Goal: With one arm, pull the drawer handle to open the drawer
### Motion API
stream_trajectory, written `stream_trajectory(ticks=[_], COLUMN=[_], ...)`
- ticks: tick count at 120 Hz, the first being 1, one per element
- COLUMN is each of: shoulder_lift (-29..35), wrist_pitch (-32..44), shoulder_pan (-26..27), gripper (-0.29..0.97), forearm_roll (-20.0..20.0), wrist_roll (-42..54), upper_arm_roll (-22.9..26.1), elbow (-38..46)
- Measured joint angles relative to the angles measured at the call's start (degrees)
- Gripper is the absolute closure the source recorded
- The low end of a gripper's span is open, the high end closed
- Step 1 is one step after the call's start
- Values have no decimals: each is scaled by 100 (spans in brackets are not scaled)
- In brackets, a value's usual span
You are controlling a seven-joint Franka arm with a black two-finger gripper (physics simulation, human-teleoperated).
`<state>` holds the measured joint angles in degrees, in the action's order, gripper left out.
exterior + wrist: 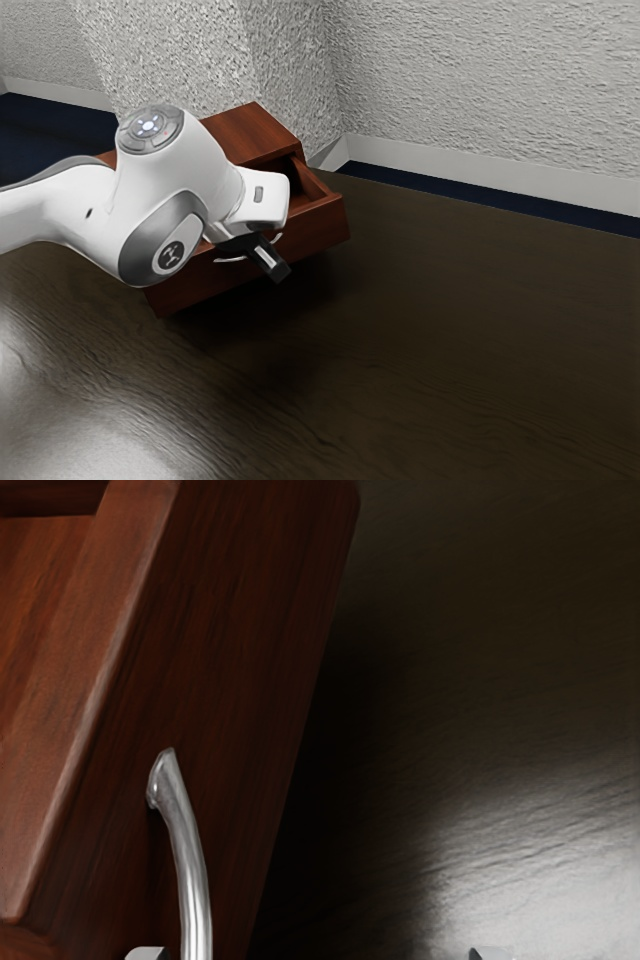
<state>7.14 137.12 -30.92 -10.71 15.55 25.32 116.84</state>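
Drawer handle [190, 870], a curved silver bar on the front of the drawer [318, 228], lies between our pincer's [262, 258] fingers. It is just beside one fingertip [145, 953] and well apart from the other. The pincer is spread and pinches nothing. We see the drawer pulled part way out of its red-brown cabinet [250, 130], near the table's [450, 350] far edge, by the wall [480, 70].

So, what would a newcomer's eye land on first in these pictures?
The big white arm dominates the exterior view's left, bending over a red-brown wooden cabinet on the dark table. Its drawer is slid partway out, with the black end effector at the drawer front by the curved silver handle, seen close up in the wrist view.
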Motion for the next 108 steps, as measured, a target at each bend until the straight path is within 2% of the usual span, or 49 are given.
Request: stream_trajectory(ticks=[44, 59, 68, 78, 82, 89, 94, 100, 108], shoulder_lift=[297, 321, 297, 211, 168, 181, 211, 279, 343], wrist_pitch=[-6, -119, -715, -1704, -2179, -2930, -3394, -3883, -4404], shoulder_pan=[5, 13, 36, 89, 279, 1361, 1838, 2143, 2305], gripper=[28, 18, 12, 8, 7, 6, 4, 3, 3], forearm_roll=[-110, -190, 115, 584, 727, 898, 973, 1003, 1009], wrist_roll=[-25, -193, -818, -1807, -2274, -3038, -3540, -4098, -4770], upper_arm_roll=[17, 66, 88, 41, -179, -1554, -2210, -2580, -2754], elbow=[-105, -515, -1300, -2292, -2645, -2932, -3011, -3016, -2770])
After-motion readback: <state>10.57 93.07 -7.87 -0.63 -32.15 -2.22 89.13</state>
